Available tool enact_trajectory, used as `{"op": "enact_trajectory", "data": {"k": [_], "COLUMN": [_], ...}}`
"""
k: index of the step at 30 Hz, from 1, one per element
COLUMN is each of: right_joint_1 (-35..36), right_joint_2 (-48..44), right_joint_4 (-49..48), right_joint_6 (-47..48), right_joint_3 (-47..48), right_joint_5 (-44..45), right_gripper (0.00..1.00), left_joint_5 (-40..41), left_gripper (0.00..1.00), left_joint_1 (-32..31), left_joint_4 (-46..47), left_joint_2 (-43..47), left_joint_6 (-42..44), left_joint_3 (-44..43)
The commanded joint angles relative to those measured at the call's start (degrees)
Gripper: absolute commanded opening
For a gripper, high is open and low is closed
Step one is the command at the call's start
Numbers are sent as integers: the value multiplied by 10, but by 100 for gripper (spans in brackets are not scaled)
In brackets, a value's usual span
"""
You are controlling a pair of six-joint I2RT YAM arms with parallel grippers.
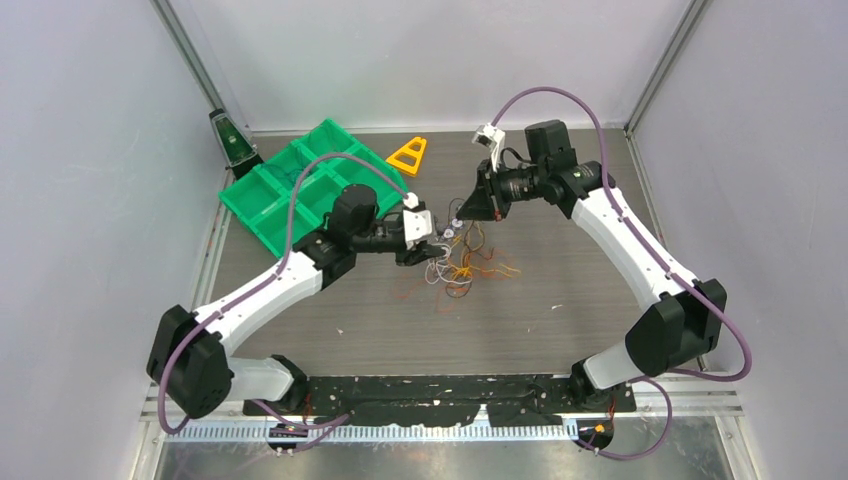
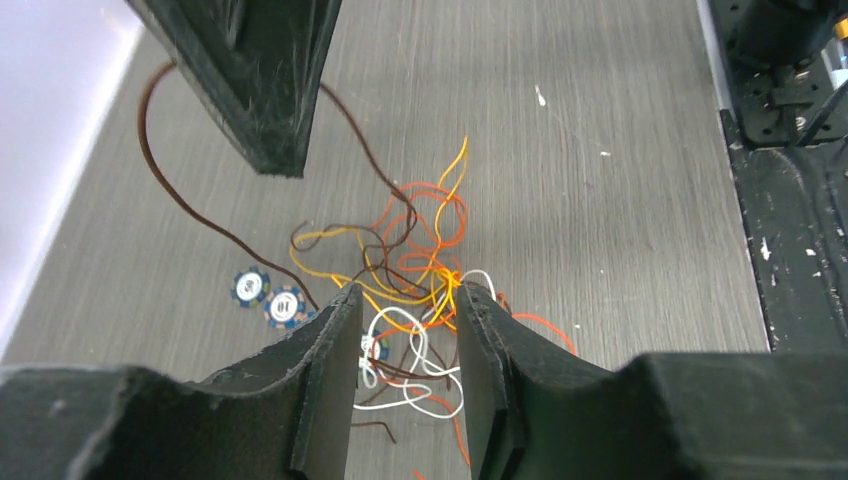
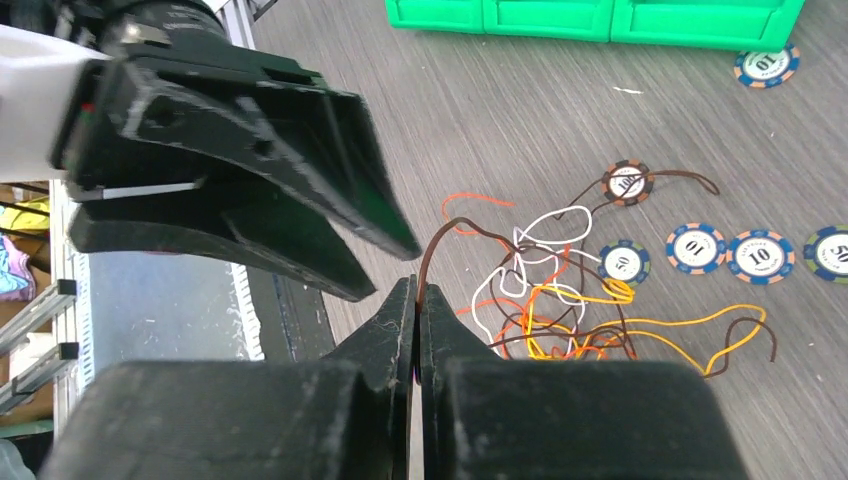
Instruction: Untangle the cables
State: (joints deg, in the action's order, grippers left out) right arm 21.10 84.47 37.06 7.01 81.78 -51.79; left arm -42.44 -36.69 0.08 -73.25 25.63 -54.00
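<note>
The cables (image 1: 462,268) are a loose tangle of thin orange, yellow, white and dark brown wires on the grey table. They also show in the left wrist view (image 2: 420,250) and the right wrist view (image 3: 560,310). My left gripper (image 2: 408,300) is open and hovers well above the tangle, with white and yellow loops showing between its jaws. In the top view the left gripper (image 1: 430,243) sits at the tangle's left edge. My right gripper (image 3: 417,292) is shut on the dark brown wire (image 3: 432,250) and holds it up partway along. It sits close behind the left gripper (image 1: 460,210).
Several blue ringed discs (image 3: 695,247) lie beside and under the tangle, three of them in the left wrist view (image 2: 283,305). A green compartment bin (image 1: 290,190) stands at the back left, a yellow triangle (image 1: 408,155) behind it, and a dark green object (image 1: 235,140) in the corner.
</note>
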Motion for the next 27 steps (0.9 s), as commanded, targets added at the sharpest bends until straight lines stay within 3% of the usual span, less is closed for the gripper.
{"op": "enact_trajectory", "data": {"k": [1, 4, 8, 12, 16, 22, 27], "right_joint_1": [-3, -5, -4, -3, -3, -26, -40], "right_joint_2": [-22, -31, -39, -43, -43, -54, -65], "right_joint_4": [-17, -13, -10, -5, -10, -22, -16], "right_joint_6": [-12, -1, 16, 38, 35, -8, -9], "right_joint_3": [-4, -4, 11, 42, 75, 121, 103], "right_joint_5": [-13, -17, -27, -44, -47, -17, 18], "right_gripper": [5, 6, 5, 5, 5, 5, 5], "left_joint_5": [57, 49, 65, 54, 43, 75, 130], "left_gripper": [42, 45, 51, 66, 68, 62, 73], "left_joint_1": [1, 13, 13, 18, 19, 57, 78], "left_joint_4": [32, 91, 96, 86, 49, 42, -11], "left_joint_2": [-20, -11, 2, -7, -42, -23, -2], "left_joint_6": [-24, -125, -136, -135, -142, -190, -331], "left_joint_3": [13, 24, 13, -26, -73, 5, 78]}}
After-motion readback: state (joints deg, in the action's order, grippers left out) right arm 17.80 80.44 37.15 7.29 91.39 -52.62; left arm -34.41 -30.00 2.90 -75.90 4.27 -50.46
